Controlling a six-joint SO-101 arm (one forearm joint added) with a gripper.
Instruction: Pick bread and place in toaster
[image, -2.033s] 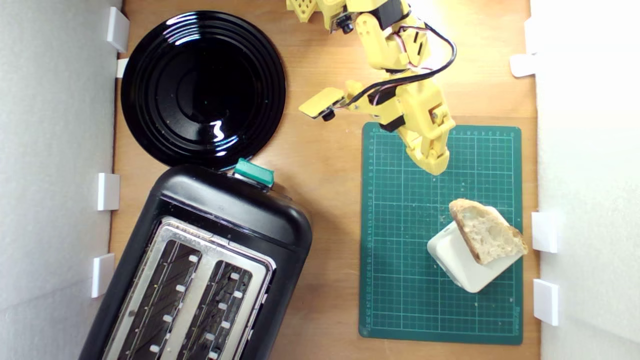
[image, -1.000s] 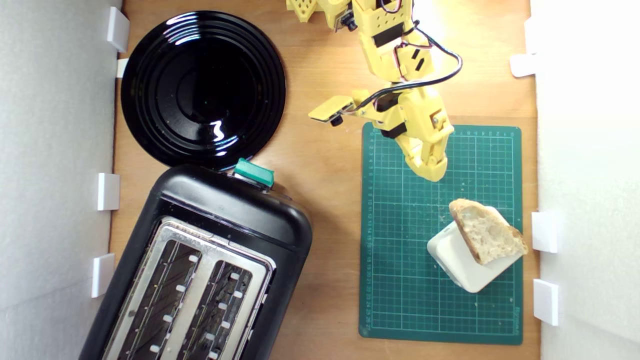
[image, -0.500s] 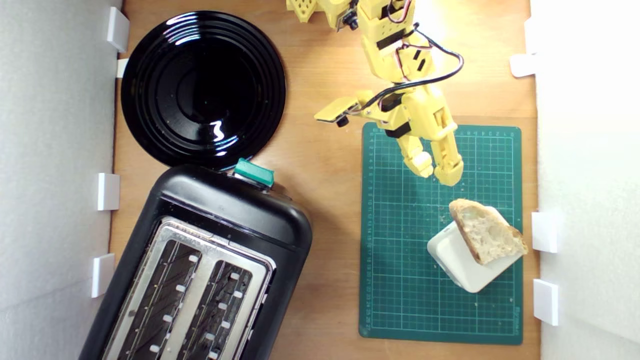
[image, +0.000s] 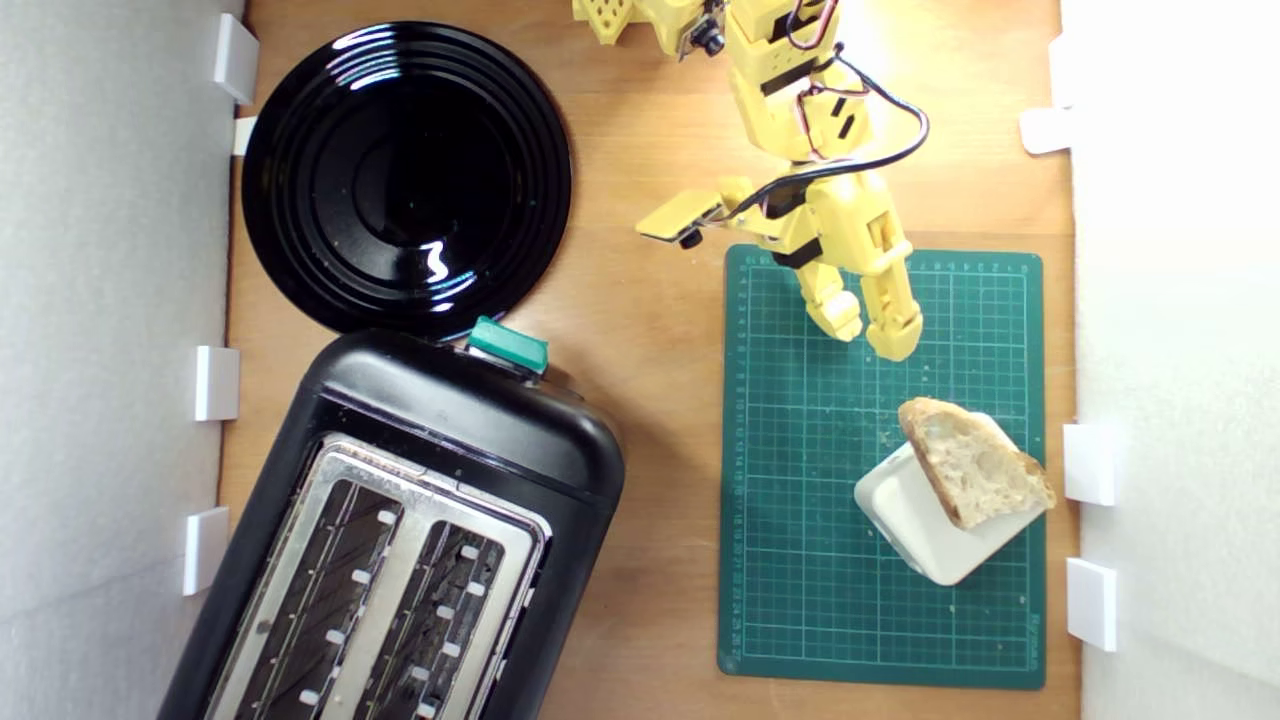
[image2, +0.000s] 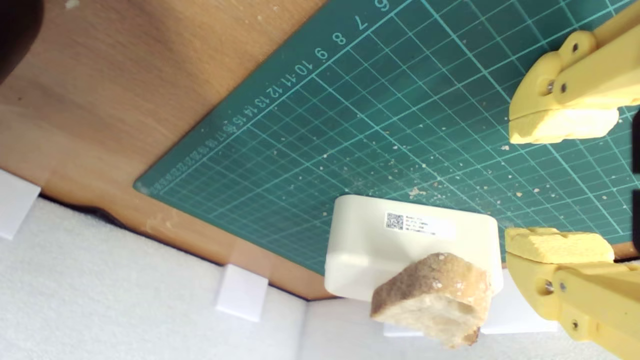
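Gripper (image: 868, 336) was parted, holding nothing, above the mat (image: 800, 560). Bread (image: 975, 462) lay just ahead of its tips — propped on a white block (image: 915, 535), one end overhanging. Toaster (image: 400, 540) sat well off to the side. Best bet: go forward, nearly level, with the jaws above and below the slice, close gently — crumb looked soft — without nudging the block.

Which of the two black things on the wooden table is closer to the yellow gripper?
The round glossy black plate. It lies closer to the open yellow gripper than the black two-slot toaster, which sits lower in the exterior view.
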